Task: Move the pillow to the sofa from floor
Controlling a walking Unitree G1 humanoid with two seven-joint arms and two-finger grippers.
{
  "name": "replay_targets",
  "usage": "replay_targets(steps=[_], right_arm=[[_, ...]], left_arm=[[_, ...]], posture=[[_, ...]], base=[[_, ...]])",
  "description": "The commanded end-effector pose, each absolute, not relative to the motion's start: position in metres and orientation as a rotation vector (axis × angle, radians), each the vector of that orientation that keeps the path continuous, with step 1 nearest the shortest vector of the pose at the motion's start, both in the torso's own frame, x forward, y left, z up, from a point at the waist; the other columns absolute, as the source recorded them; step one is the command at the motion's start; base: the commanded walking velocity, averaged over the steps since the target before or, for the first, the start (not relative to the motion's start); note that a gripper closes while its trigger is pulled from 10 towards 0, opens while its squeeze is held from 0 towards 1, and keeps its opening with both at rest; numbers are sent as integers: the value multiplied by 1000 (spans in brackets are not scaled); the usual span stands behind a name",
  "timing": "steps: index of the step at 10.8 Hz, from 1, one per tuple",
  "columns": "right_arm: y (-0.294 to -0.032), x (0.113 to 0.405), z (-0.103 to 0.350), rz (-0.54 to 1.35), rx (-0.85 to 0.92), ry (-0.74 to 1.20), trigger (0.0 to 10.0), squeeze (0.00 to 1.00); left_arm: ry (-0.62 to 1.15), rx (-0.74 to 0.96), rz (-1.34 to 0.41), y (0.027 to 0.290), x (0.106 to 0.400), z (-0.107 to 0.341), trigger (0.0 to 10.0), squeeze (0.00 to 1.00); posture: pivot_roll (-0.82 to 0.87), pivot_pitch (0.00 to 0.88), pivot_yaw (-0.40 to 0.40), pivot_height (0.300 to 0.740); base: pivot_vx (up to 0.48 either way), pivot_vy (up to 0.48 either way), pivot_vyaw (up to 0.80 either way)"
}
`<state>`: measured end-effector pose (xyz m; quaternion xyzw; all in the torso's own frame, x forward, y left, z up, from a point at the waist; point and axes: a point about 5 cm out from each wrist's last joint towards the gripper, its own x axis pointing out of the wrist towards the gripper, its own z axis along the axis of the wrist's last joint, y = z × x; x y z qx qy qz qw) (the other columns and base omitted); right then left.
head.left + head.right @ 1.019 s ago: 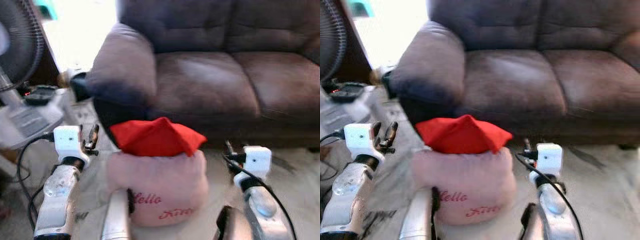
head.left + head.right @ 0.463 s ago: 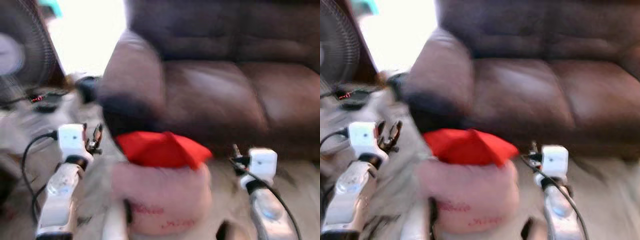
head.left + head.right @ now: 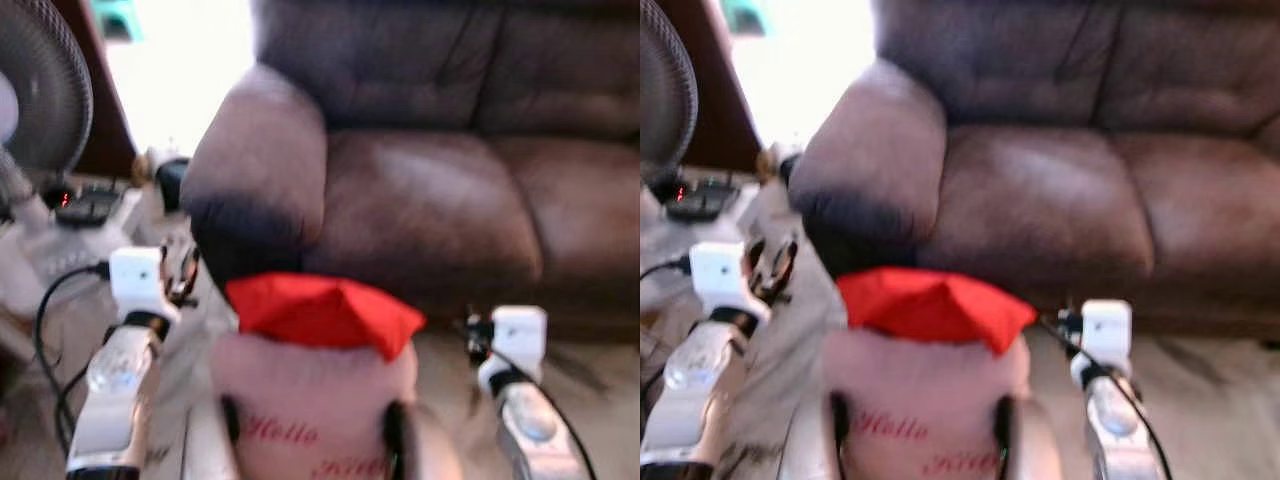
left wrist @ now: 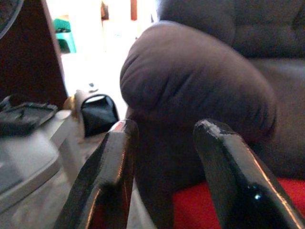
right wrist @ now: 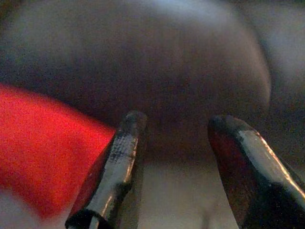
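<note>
A dark brown leather sofa spans the back of the scene, its rounded armrest toward the robot's left. In front of it, low in the head views, a pink pillow with a red top and red script lettering sits between the two silver arms, raised off the pale floor and pressed between the forearms rather than between any fingers. It is near the front edge of the sofa seat, below the armrest.

To the robot's left stands a fan, with dark items beside its base.

The left hand has its two black fingers spread apart and grasps nothing; it faces the armrest, with the red of the pillow just beside one finger. The right hand is likewise spread and empty, the red fabric next to one finger.
</note>
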<state>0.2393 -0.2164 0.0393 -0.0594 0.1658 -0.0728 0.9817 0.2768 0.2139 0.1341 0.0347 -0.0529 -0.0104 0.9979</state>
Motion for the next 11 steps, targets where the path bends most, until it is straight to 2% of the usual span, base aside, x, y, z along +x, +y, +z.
replay_targets(steps=[1, 4, 6, 8, 9, 11], right_arm=[[-222, 229, 23, -171, -103, 453, 10000, 0], [-219, 212, -6, -162, 44, 652, 10000, 0], [-217, 222, -16, -113, 66, 626, 10000, 0], [-223, 224, -28, -160, 55, 648, 10000, 0], [-229, 235, -13, -192, 61, 535, 10000, 0], [-239, 261, 31, -163, 48, 313, 10000, 0]], left_arm=[[-79, 89, 1, 221, 277, 130, 10000, 0], [17, 72, 107, 251, 272, 111, 10000, 0], [96, -38, 228, 276, 272, 88, 10000, 0], [276, -58, 224, 273, 259, 40, 10000, 0], [295, -61, 250, 270, 256, 31, 10000, 0], [173, -82, 280, 276, 269, 55, 10000, 0]], posture=[[26, 6, -29, 471], [25, 18, -31, 471], [33, 29, -28, 471], [40, 25, -27, 471], [42, 16, -28, 471], [31, 0, -33, 471]], base=[[0, 0, 0], [0, 0, 0], [0, 0, 0], [0, 0, 0], [0, 0, 0], [0, 0, 0]])
